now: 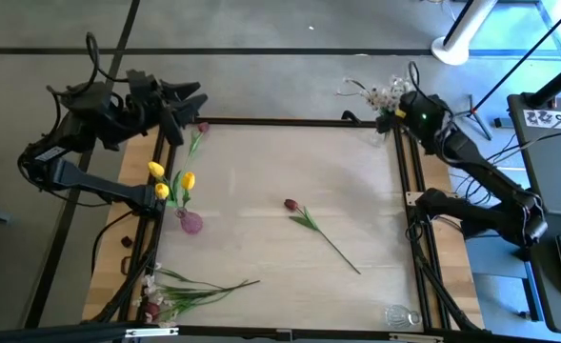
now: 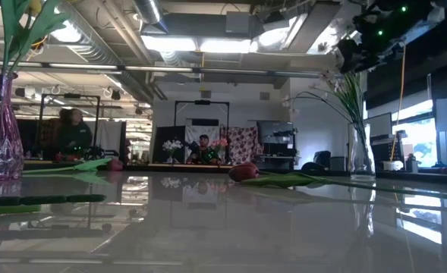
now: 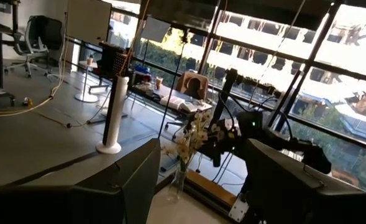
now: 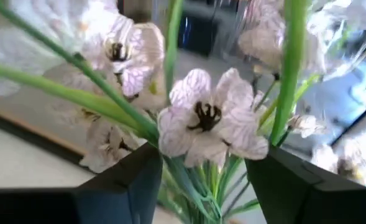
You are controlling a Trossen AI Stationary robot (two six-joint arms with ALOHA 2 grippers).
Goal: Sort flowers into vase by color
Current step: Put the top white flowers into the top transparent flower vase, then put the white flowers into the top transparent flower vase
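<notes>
A clear vase point(image 2: 360, 155) at the table's far right corner holds sprays of white-pink blossoms point(image 4: 207, 121). My right gripper point(image 4: 198, 167) hangs open just above it, a finger on either side of the green stems. A purple vase point(image 1: 191, 223) at the left holds yellow tulips point(image 1: 186, 179). One dark red tulip point(image 1: 290, 204) lies flat mid-table, and another point(image 1: 202, 127) lies near the far left corner. My left gripper point(image 3: 198, 186) is open and empty, raised over the far left corner and pointing level across the table. My right gripper has the white-pink sprays' stems point(image 4: 170, 163) running up between its open fingers. It comes slanting down from the right side. I cannot tell whether a finger touches a stem. The sprays stand upright in the clear vase.
More flowers point(image 1: 190, 289) lie in a heap at the near left corner. A second clear vase point(image 1: 401, 315) stands at the near right corner. A black frame point(image 1: 399, 181) runs along the table's edges. People sit in the room beyond the far edge.
</notes>
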